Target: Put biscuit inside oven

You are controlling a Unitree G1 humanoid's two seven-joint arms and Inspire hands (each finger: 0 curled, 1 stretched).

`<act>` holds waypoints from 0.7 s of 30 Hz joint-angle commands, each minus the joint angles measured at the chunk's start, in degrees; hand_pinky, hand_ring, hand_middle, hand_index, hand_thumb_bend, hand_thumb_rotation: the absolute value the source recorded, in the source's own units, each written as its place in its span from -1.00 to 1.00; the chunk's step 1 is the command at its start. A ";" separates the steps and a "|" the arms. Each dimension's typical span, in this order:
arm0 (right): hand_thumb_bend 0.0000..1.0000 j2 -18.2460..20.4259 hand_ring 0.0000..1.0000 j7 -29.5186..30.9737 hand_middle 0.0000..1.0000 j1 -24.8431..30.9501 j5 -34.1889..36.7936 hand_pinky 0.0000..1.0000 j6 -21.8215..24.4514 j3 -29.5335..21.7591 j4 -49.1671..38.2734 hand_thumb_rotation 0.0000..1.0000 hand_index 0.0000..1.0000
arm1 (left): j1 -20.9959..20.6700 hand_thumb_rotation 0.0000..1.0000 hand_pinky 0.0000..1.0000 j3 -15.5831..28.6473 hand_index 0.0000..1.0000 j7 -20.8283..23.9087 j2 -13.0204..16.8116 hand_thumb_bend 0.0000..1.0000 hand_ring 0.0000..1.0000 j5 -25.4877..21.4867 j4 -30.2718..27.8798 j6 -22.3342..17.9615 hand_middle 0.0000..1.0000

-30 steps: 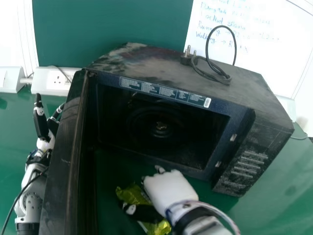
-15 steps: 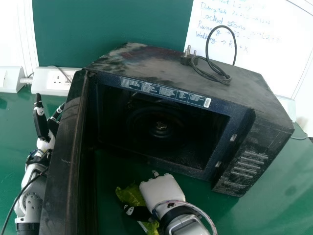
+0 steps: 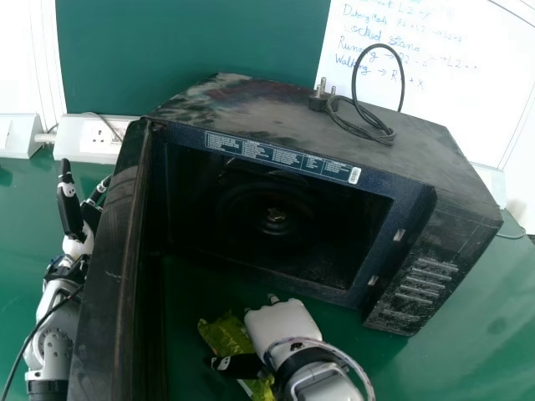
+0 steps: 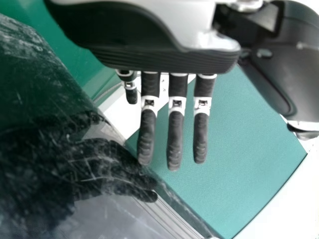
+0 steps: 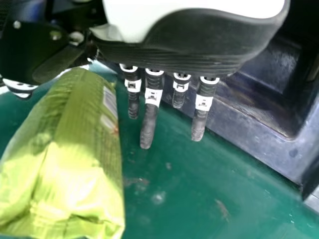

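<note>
Though the black-and-white right hand (image 3: pixel 280 324) reads straight-fingered beside the long, glossy yellow-green packet (image 3: pixel 222 334), it grips nothing; contents look light, slick-wrapped and (I'd guess) crumbly, so clasp the middle softly, off the green worktop (image 3: pixel 451 363) before the black box-shaped oven (image 3: pixel 276 119).

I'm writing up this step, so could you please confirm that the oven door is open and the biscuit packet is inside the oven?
Not quite: the biscuit packet is outside the oven, in front of its opening by the right hand, as the head view shows. The oven door is open.
</note>
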 commanded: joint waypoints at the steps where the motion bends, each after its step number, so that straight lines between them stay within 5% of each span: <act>1: 0.76 0.20 0.75 3.85 0.85 0.04 3.03 0.50 1.60 -2.49 1.18 -0.18 0.81 | -0.18 -0.83 -0.52 -0.26 -0.01 -0.91 0.40 0.04 -0.37 -0.34 -0.14 -0.13 -0.15; 6: 0.69 -1.74 0.69 2.26 0.79 0.68 4.17 0.49 1.77 -3.05 2.55 -0.35 0.81 | -0.26 -0.83 -0.52 -0.31 -0.01 -0.55 0.30 0.04 -0.37 -0.25 -0.30 0.00 -0.16; 10: 0.44 -2.78 0.63 -1.76 0.74 2.92 4.46 0.37 1.24 -1.64 3.61 -0.62 0.74 | -0.39 -0.83 -0.52 -0.25 -0.01 -0.15 0.36 0.04 -0.37 -0.20 -0.30 0.19 -0.16; 13: 0.49 -2.42 0.69 -1.80 0.78 3.08 4.33 0.43 1.75 -0.93 3.77 -0.74 0.70 | -0.44 -0.83 -0.52 -0.29 -0.01 -0.87 0.51 0.04 -0.37 -0.25 0.08 -0.02 -0.15; 21: 0.46 -3.63 0.70 -2.31 0.80 2.14 3.24 0.47 2.19 -0.17 7.37 -0.79 0.74 | -0.44 -0.83 -0.52 -0.25 -0.01 -0.44 0.49 0.04 -0.37 -0.45 -0.29 0.33 -0.15</act>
